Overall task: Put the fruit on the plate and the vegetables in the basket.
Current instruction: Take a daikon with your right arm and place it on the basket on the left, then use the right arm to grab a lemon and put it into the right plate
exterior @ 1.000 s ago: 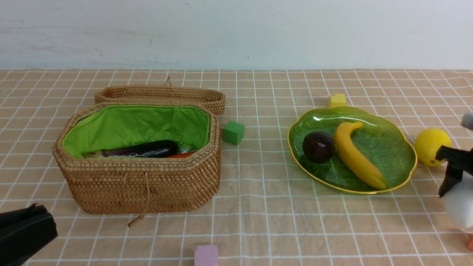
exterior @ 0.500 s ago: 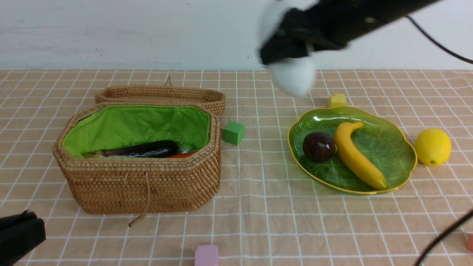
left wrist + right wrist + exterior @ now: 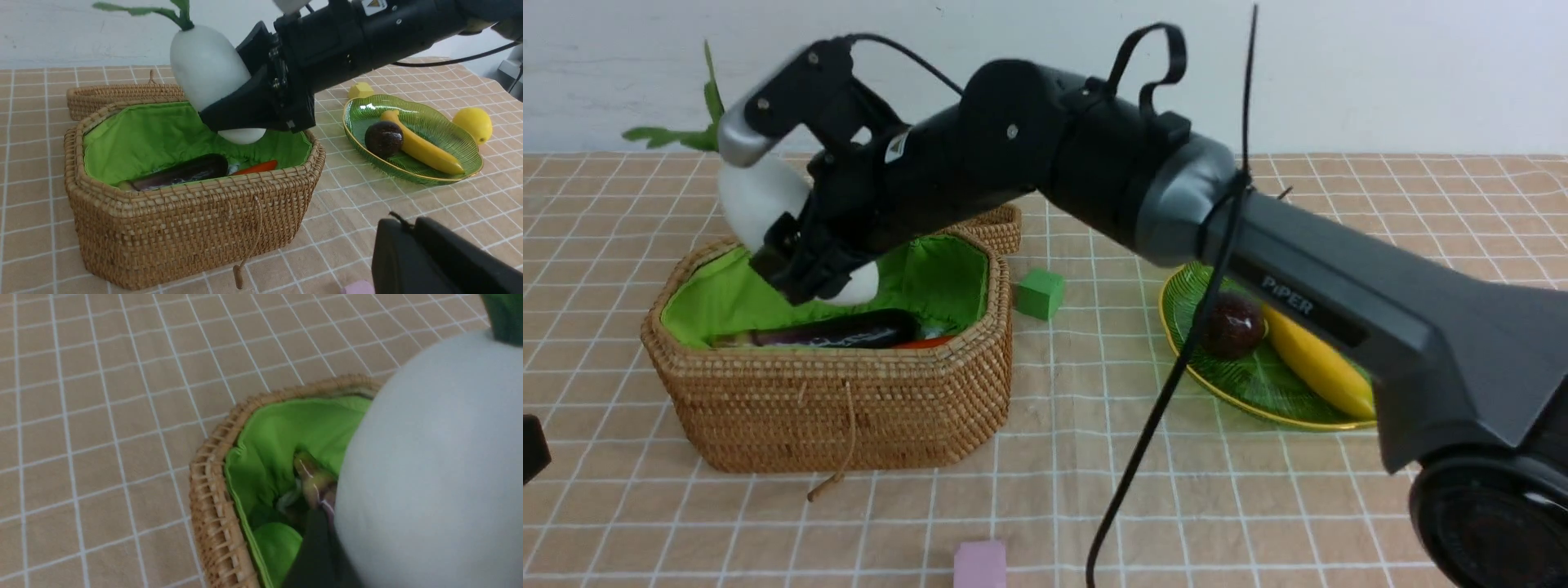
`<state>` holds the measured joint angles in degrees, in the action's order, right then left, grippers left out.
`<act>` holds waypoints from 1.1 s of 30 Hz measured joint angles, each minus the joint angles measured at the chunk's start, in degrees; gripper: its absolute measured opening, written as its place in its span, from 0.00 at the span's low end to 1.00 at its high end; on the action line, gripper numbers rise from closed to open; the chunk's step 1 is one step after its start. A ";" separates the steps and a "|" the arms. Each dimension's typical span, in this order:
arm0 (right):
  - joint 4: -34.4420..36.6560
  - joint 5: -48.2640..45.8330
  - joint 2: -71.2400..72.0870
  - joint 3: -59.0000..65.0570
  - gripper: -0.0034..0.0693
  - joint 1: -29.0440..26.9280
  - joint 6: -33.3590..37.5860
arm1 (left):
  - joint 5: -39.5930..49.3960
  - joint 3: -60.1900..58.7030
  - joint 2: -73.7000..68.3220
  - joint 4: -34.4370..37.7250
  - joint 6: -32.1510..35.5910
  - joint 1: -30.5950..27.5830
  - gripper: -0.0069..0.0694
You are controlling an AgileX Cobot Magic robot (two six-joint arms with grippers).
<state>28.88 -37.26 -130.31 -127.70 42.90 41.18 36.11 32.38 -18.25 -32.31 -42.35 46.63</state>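
My right gripper [image 3: 760, 204] holds the white radish [image 3: 756, 204], which hangs tilted over the back of the open basket [image 3: 849, 384], leaves up. The radish [image 3: 204, 69] has its lower end just above the green lining. A dark purple aubergine [image 3: 849, 331] and an orange carrot [image 3: 255, 167] lie inside the basket. On the green plate [image 3: 1241, 400] rest the banana [image 3: 1315, 359] and the maroon fruit [image 3: 1233, 322]. The lemon [image 3: 472, 122] sits on the cloth beside the plate, hidden by my arm in the front view. My left gripper [image 3: 402, 222] is shut and empty, at the near left.
The right arm stretches across the table from the near right to the basket. The basket's lid [image 3: 118, 96] lies open behind it. A green cube [image 3: 1039, 292] sits between basket and plate, a yellow cube [image 3: 361, 90] behind the plate, a pink cube [image 3: 978, 563] near the front edge.
The right arm has swung from the right edge, over the plate, to above the basket with the radish. The left gripper has drawn back to the left edge of the front view.
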 joint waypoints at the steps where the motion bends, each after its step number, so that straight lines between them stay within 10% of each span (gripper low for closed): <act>1: -0.74 -0.14 0.03 -0.02 0.85 0.00 -0.51 | 0.00 0.00 0.00 0.00 -0.06 0.00 0.15; 8: -11.18 -12.46 7.38 -0.24 0.96 -0.11 -9.51 | -1.28 0.00 0.00 -0.07 2.10 0.00 0.15; 16: -41.42 -34.10 22.02 -1.15 0.45 -10.76 -31.44 | -13.45 0.00 0.00 0.40 8.24 0.00 0.16; 22: -39.38 -34.46 24.55 2.72 0.22 -27.68 -42.89 | -19.86 0.00 0.00 3.07 8.57 0.00 0.16; 27: -30.84 -34.41 25.36 12.94 0.35 -41.47 -49.27 | -20.25 0.00 0.00 4.41 8.61 0.00 0.16; 33: -23.82 -31.72 21.24 27.48 0.85 -51.70 -51.25 | -19.52 0.00 0.00 4.61 8.74 0.00 0.15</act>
<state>5.06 -68.97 -109.06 -100.22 -8.80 -10.07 16.59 32.38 -18.25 -27.70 -33.61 46.63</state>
